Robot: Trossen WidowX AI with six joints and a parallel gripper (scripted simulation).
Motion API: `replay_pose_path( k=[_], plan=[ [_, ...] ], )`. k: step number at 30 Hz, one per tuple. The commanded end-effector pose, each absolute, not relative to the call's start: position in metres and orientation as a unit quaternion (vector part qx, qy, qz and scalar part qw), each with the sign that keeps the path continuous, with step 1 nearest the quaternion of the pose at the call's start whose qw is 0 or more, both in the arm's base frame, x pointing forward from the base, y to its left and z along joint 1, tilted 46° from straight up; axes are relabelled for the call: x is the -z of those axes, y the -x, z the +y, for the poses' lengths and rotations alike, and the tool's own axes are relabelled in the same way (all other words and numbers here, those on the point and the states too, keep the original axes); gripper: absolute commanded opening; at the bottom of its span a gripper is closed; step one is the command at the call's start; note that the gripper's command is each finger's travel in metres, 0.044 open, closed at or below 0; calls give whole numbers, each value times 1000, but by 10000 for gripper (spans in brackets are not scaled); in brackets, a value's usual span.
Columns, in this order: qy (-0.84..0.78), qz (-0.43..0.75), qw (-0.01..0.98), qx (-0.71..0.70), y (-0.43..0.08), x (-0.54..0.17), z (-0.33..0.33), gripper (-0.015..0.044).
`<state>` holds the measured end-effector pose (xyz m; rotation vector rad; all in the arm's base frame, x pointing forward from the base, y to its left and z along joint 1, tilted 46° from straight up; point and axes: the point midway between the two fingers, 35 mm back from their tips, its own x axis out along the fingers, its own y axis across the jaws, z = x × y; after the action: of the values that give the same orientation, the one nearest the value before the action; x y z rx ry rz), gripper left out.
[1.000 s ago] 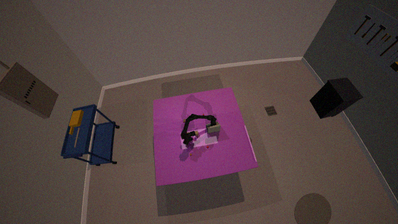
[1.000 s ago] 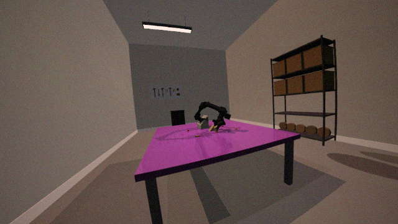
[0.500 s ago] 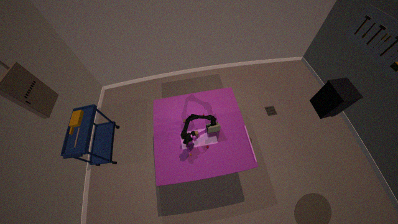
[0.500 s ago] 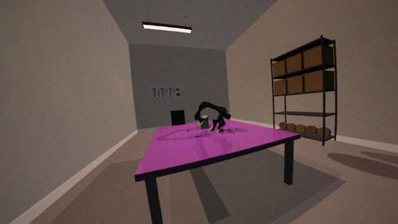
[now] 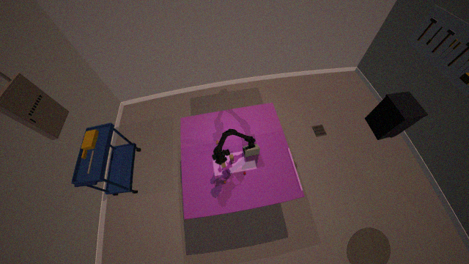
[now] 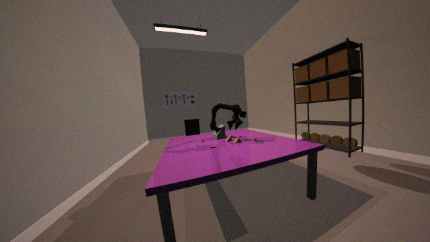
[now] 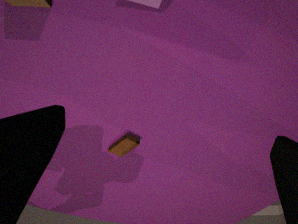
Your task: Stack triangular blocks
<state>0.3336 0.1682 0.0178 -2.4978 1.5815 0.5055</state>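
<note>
One triangular wooden block [image 5: 231,158] [image 6: 228,138] stands on the magenta table [image 5: 256,191] [image 6: 201,165]. The other triangular block [image 5: 223,166] [image 6: 237,140] rests on the table a short way from it, with a gap between them. Both look small, and the exact facing of their slopes is hard to tell. A strip of one wooden block [image 7: 28,3] shows at the top left of the wrist view; which one is unclear. My gripper [image 6: 233,129] [image 7: 172,132] is wide open and empty, above the table and behind the blocks in the exterior view, touching neither.
A small orange-brown piece [image 7: 124,145] lies below my open fingers. Small coloured bits lie around the blocks, including a red one [image 5: 244,173] and an orange one [image 6: 213,146]. The pale arm base [image 5: 252,150] [image 6: 219,133] stands near the blocks.
</note>
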Motion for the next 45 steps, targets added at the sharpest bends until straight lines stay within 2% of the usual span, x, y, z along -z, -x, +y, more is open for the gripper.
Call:
replay_pose_path(
  k=[1,7,19,30,45],
  plan=[
    [830,527,73,-167,-331,1,177,440],
    [829,530,78,-160,-315,73,204,440],
    [826,534,80,-161,-317,78,198,440],
    [790,581,95,-173,-344,111,116,440],
    [789,582,95,-173,-344,110,113,440]
  ],
)
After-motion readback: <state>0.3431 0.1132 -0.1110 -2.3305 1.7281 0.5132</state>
